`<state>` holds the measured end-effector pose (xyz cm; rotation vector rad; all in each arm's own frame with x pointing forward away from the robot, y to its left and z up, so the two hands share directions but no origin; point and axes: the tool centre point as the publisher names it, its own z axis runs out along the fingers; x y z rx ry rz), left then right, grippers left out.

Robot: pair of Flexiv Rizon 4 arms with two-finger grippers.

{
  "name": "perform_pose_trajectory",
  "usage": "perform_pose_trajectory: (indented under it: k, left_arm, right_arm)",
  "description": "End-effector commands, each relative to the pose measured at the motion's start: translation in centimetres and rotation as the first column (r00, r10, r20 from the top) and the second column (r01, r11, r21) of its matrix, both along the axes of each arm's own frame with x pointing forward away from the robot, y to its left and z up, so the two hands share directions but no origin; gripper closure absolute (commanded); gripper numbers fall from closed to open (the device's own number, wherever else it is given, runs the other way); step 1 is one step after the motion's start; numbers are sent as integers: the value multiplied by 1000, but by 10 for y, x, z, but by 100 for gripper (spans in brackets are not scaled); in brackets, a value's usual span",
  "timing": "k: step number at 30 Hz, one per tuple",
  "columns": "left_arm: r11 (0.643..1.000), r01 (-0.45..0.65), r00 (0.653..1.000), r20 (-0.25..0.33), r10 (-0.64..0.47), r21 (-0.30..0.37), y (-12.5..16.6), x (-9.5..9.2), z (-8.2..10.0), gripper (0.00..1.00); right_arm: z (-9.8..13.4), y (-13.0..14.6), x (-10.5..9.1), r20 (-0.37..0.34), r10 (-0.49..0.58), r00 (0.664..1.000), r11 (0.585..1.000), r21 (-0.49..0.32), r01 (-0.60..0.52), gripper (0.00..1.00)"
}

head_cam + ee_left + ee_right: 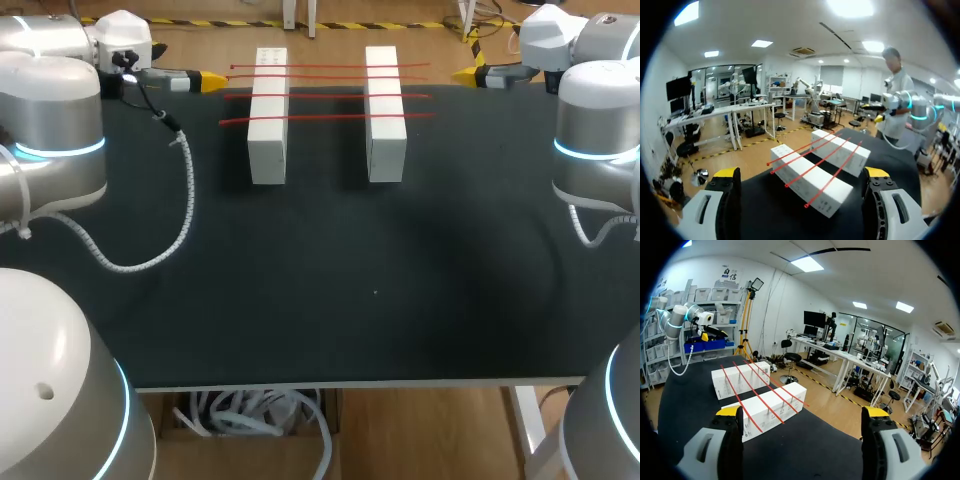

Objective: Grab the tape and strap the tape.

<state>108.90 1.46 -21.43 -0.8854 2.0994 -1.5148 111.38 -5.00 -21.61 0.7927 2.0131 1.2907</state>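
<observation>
- head view: four red tape strips (330, 96) lie side by side across the tops of two white blocks (267, 140), spanning the gap between them at the far side of the black table (330, 290). the left gripper (210, 80) hangs just off the strips' left ends and the right gripper (468, 74) just off their right ends. neither touches anything.
- left wrist view: the left gripper (801, 175) has its fingers spread wide and holds nothing. the strips (816, 164) lie ahead of it, running away over both blocks. to grab well, i judge it should come in level with the block tops and centre on a single strip end, so the neighbouring strip is not caught too.
- right wrist view: the right gripper (803, 412) is equally wide open and empty, facing the strips' (760, 397) other ends. the strips are so thin that it's hard to tell whether they are loose or stuck down, so a gentle pull seems wise.
</observation>
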Motion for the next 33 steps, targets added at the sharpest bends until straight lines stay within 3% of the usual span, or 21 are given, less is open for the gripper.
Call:
perform_pose_trajectory:
  k: [1, 4, 5, 6, 7, 8, 10, 11, 13, 16, 18, 19, 21, 24, 27, 28, 32, 33]
  left_arm:
    - [987, 158, 985, 61, -158, 6, 11, -1, -12, 0]
    - [971, 240, 969, 50, -240, 15, 10, -2, -23, 0]
    - [969, 247, 968, 45, -247, -6, 9, -2, -26, 18]
    - [968, 249, 968, 43, -249, -9, 9, -1, -29, 53]
    - [967, 254, 967, 36, -254, -11, 9, 0, -32, 59]
    - [961, 276, 960, 41, -275, -13, 8, 0, -34, 59]
    - [957, 291, 956, 42, -290, 0, 6, 1, -38, 74]
    - [955, 298, 954, 37, -298, 3, 5, 1, -39, 71]
    - [949, 315, 948, 44, -315, -4, 2, 3, -41, 77]
    - [939, 343, 938, 51, -343, -5, -4, 4, -44, 65]
    - [934, 356, 933, 57, -355, -6, -8, 6, -47, 87]
    - [930, 368, 929, 57, -367, -13, -9, 6, -49, 83]
    - [918, 396, 917, 67, -394, -16, -13, 6, -52, 91]
    - [899, 437, 898, 73, -435, -20, -20, 7, -58, 93]
    - [882, 470, 881, 77, -467, -20, -22, 8, -63, 82]
    - [883, 469, 881, 76, -467, -18, -22, 8, -65, 92]
    - [876, 481, 874, 76, -479, -16, -22, 10, -68, 79]
    - [876, 481, 875, 76, -479, -17, -23, 10, -70, 85]
  right_arm:
    - [0, 0, 0, 0, 0, 1000, 1000, 0, 0, 0]
    - [0, 0, 0, 0, 0, 1000, 1000, 0, 0, 0]
    - [0, 0, 0, 0, 0, 1000, 1000, 0, 0, 0]
    - [0, 0, 0, 0, 0, 1000, 1000, 0, 0, 0]
    - [0, 0, 0, 0, 0, 1000, 1000, 0, 0, 0]
    - [0, 0, 0, 0, 0, 1000, 1000, 0, 0, 0]
    - [0, 0, 0, 0, 0, 1000, 1000, 0, 0, 0]
    - [0, 0, 0, 0, 0, 1000, 1000, 0, 0, 0]
    - [0, 0, 0, 0, 0, 1000, 1000, 0, 0, 0]
    - [0, 0, 0, 0, 0, 1000, 1000, 0, 0, 0]
    - [0, 0, 0, 0, 0, 1000, 1000, 0, 0, 0]
    - [0, 0, 0, 0, 0, 1000, 1000, 0, 0, 0]
    - [0, 0, 0, 0, 0, 1000, 1000, 0, 0, 0]
    - [0, 0, 0, 0, 0, 1000, 1000, 0, 0, 0]
    - [0, 0, 0, 0, 0, 1000, 1000, 0, 0, 0]
    - [0, 0, 0, 0, 0, 1000, 1000, 0, 0, 0]
    - [0, 0, 0, 0, 0, 1000, 1000, 0, 0, 0]
    - [0, 0, 0, 0, 0, 1000, 1000, 0, 0, 0]
